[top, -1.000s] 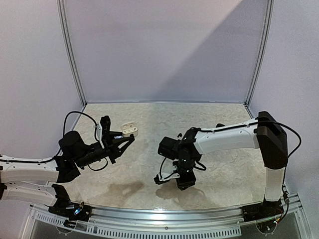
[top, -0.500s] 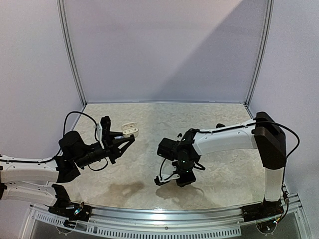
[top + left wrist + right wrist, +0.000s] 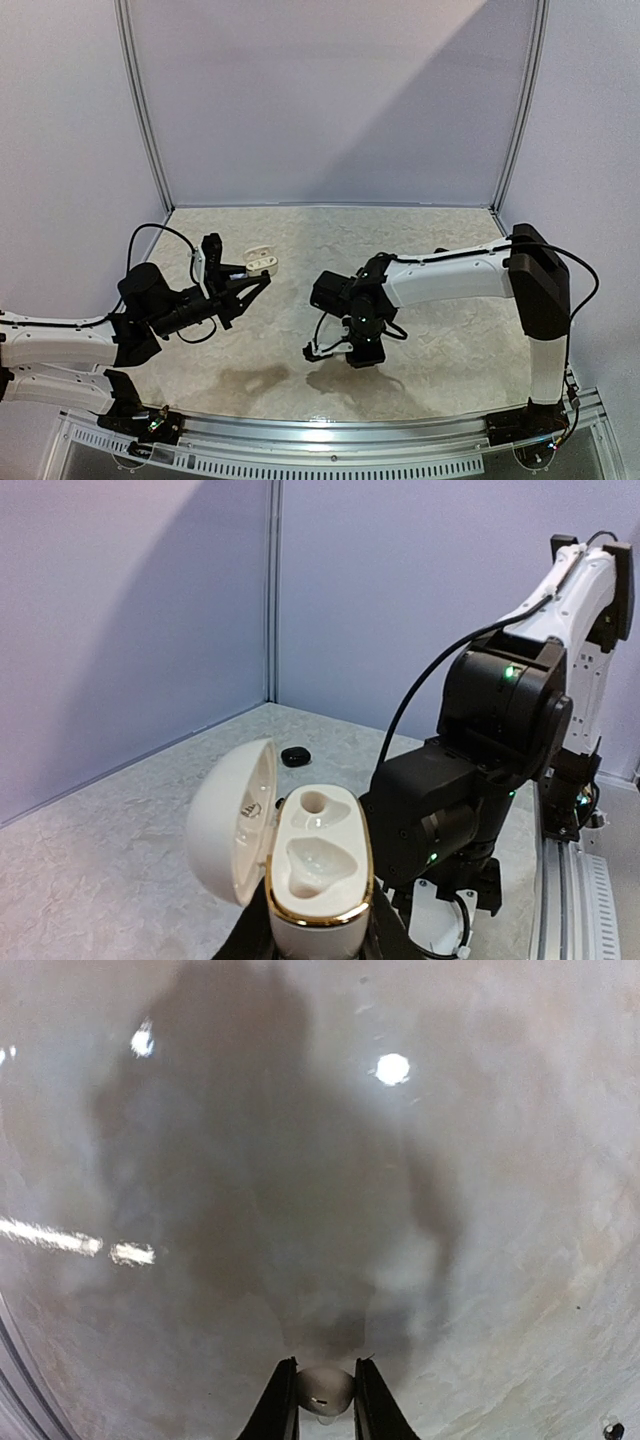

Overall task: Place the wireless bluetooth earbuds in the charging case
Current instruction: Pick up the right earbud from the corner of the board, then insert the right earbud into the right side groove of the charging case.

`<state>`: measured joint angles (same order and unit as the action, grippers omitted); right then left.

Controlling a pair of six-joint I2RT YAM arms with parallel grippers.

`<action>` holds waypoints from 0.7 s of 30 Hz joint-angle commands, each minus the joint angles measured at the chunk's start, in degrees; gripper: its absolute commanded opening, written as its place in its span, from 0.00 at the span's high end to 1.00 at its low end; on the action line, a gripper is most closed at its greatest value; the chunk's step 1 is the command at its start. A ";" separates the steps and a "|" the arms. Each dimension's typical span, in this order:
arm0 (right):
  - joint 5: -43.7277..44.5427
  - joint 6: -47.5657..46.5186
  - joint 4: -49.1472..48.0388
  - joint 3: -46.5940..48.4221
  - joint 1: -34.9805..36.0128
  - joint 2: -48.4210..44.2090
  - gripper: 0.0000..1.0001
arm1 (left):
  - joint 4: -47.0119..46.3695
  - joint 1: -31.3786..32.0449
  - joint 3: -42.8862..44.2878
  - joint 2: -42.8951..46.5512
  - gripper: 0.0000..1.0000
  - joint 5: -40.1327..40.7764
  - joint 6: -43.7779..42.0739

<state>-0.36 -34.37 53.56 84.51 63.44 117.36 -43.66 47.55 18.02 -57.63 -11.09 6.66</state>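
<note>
Lift straight up with right fingers point(image 3: 288, 1396) pinched narrow on the pale earbud point(image 3: 324, 1388), near the middle of the surface point(image 3: 430, 240), then carry left to the open case point(image 3: 312, 865) clamped in shut left fingers point(image 3: 252, 282).

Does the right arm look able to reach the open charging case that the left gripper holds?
Probably yes. The charging case sits in the left gripper, lid open, both sockets empty and facing up. Nothing stands between it and the right gripper, which pinches a pale earbud.
</note>
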 commanded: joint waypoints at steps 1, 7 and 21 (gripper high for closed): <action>-0.31 10.07 -3.92 2.24 -1.56 -5.01 0.98 | 0.02 -0.26 1.20 0.57 1.00 1.31 -1.21; 2.94 28.78 -16.80 2.41 -3.05 -16.59 1.00 | -2.79 -0.31 0.74 0.58 1.00 5.05 -3.13; 7.64 35.82 -60.77 -0.49 3.36 -25.95 1.00 | -10.92 0.78 -1.00 1.93 1.00 6.05 -18.22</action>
<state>9.32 3.16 5.85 84.90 64.99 89.25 -51.29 47.81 17.80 -56.97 -6.79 -3.84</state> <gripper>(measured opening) 0.155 0.191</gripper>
